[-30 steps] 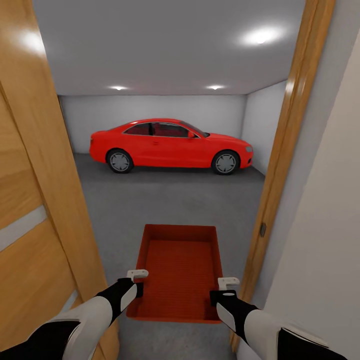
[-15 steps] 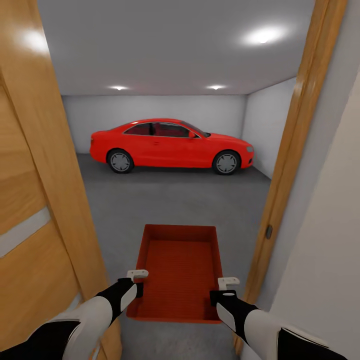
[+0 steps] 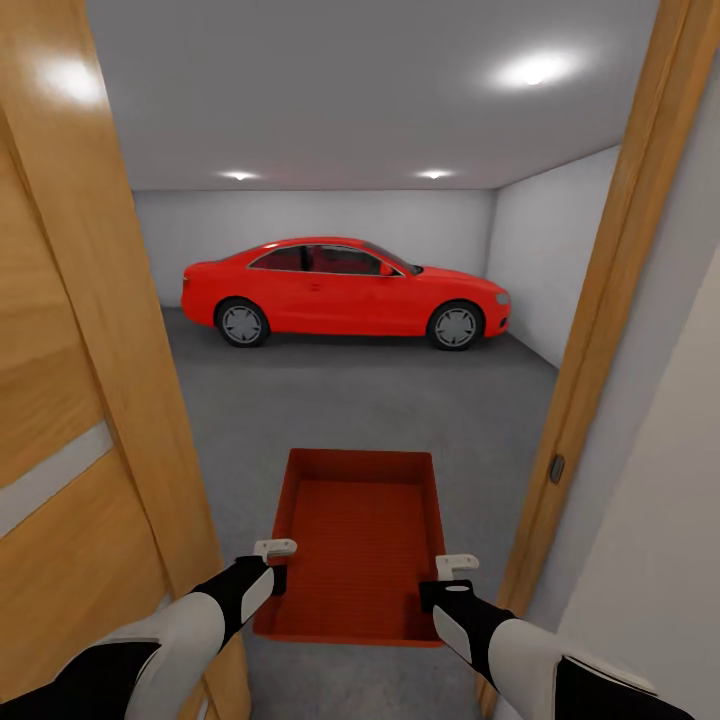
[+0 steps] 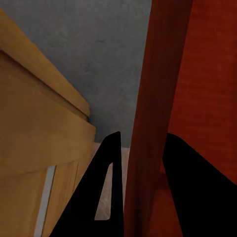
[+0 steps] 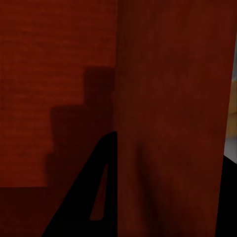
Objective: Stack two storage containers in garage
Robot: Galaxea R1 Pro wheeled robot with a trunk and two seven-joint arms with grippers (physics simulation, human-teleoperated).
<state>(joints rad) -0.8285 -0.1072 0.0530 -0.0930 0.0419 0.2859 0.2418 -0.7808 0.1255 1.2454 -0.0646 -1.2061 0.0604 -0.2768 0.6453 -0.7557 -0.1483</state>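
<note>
I hold one orange-red storage container [image 3: 360,540] level in front of me, open side up and empty. My left gripper [image 3: 275,572] is shut on its left wall and my right gripper [image 3: 446,587] on its right wall. In the left wrist view the black fingers [image 4: 106,192] straddle the red wall [image 4: 158,98]. The right wrist view has the ribbed wall [image 5: 168,98] between the fingers [image 5: 94,202]. Ahead, through the doorway, lies the garage with its dark grey concrete floor [image 3: 350,400]. The living room is out of view.
A wooden door [image 3: 60,400] stands open close on my left, and the wooden door frame [image 3: 600,330] with a pale wall [image 3: 670,520] is close on my right. A red car [image 3: 345,290] is parked across the far end of the garage.
The whole view has moved slightly sideways in the doorway, so the door and frame slide to the right. The container and both grippers keep their places relative to me.
</note>
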